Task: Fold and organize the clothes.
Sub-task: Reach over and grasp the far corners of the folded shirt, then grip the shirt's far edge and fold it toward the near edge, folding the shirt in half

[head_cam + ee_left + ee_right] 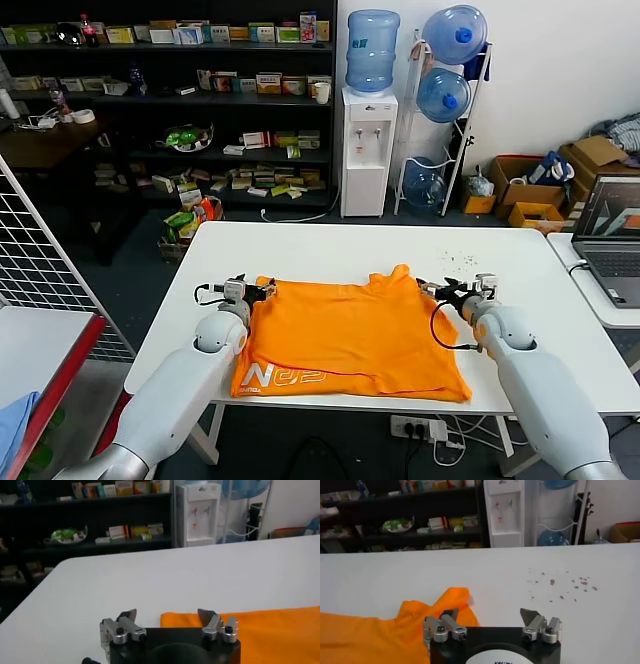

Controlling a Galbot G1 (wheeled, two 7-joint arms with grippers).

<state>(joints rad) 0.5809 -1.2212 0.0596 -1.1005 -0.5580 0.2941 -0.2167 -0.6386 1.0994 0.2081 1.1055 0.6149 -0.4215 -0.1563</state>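
- The orange T-shirt [350,335] lay on the white table [520,265], nearer my edge of it, partly folded with its white lettering [283,377] showing at the near left corner.
- It looked to me like a first fold was done, but the shirt was not yet a small neat pile. I think more folds were left.
- My left gripper [257,291] sat at the far left corner of the shirt. Its fingers were apart and held nothing.
- My right gripper [447,291] sat at the far right side of the shirt. Its fingers were apart too, with no cloth between them.
- My left wrist view showed my left gripper [167,616] low over the table, with the shirt's edge [250,630] just in front of one finger [209,616]. The head view did not show that so close.
- My right wrist view showed a bump of orange cloth [451,601] by one finger [449,615], and small dark crumbs [565,585] on the table.
- Only the head view showed the whole shirt.
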